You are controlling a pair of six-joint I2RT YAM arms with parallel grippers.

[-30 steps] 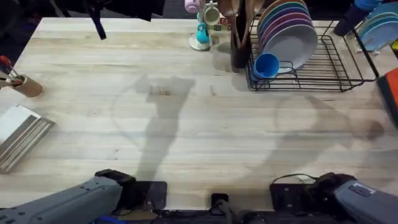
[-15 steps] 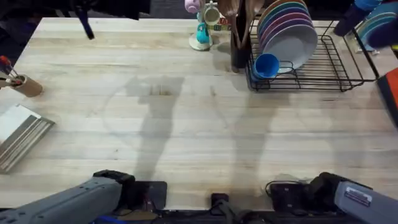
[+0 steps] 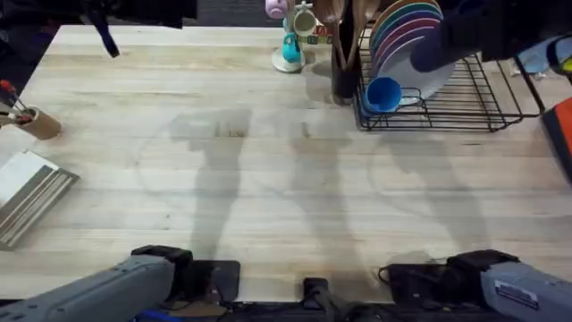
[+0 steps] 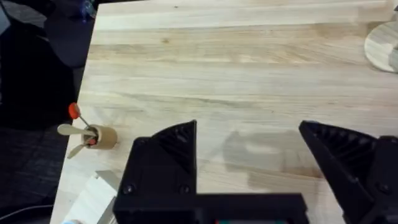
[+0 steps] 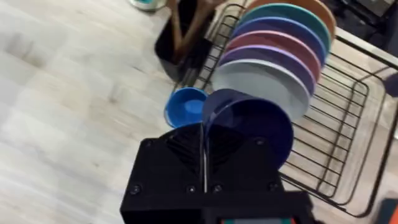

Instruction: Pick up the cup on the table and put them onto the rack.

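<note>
Right arm (image 3: pixel 483 36) newly swung in over the rack (image 3: pixel 474 103) since half a second ago, we log its gripper (image 5: pixel 203 155) clamped on a dark blue cup, cup (image 3: pixel 383 94) on its side in rack's front corner, mouth toward us, left gripper (image 4: pixel 249 168) spread apart above table (image 4: pixel 249 74).

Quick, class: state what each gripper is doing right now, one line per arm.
Left gripper: open, holding nothing, above the bare table.
Right gripper: shut on the wall of a dark blue cup, above the rack.
</note>
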